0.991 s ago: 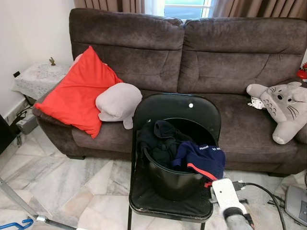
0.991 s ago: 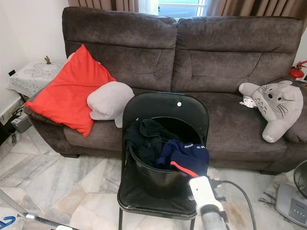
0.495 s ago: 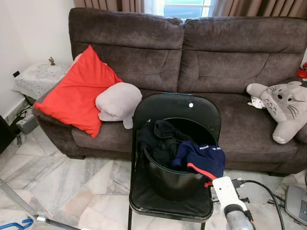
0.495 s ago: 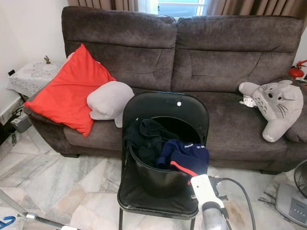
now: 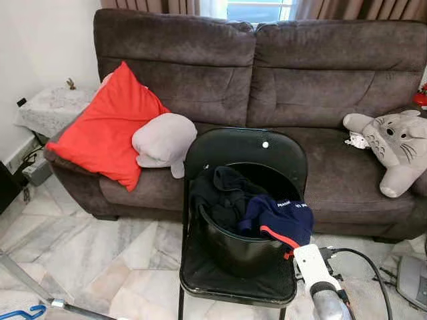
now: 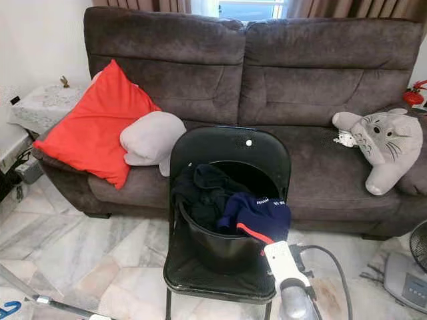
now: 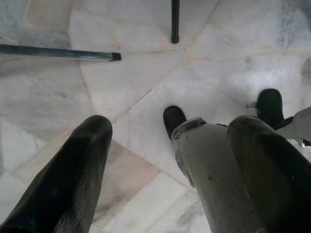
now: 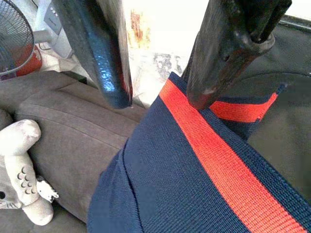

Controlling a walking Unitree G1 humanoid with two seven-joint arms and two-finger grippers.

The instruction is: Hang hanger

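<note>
A blue hanger [image 5: 19, 312] hangs above the marble floor at the near left, beside a grey metal rail [image 5: 27, 283]. A black bucket [image 5: 243, 250] stuffed with dark clothes stands on a black folding chair [image 5: 243, 150]. A navy garment with a red stripe [image 8: 204, 160] hangs over the bucket's right rim. My right arm [image 5: 312, 263] reaches in from the lower right toward it. In the right wrist view my right gripper [image 8: 160, 92] is open just over that garment, one fingertip [image 8: 201, 94] at the red stripe. My left gripper [image 7: 172, 131] hangs open above the floor.
A brown sofa [image 5: 300, 80] stands behind the chair, holding a red cushion [image 5: 110, 127], a grey pillow [image 5: 163, 140] and a grey plush toy [image 5: 397, 143]. A cable [image 5: 363, 267] and a fan base [image 5: 413, 280] lie at the right. A side table [image 5: 50, 107] stands at the left.
My right arm has crept slightly forward toward the bucket's rim. The clothes, chair and hanger have not moved.
</note>
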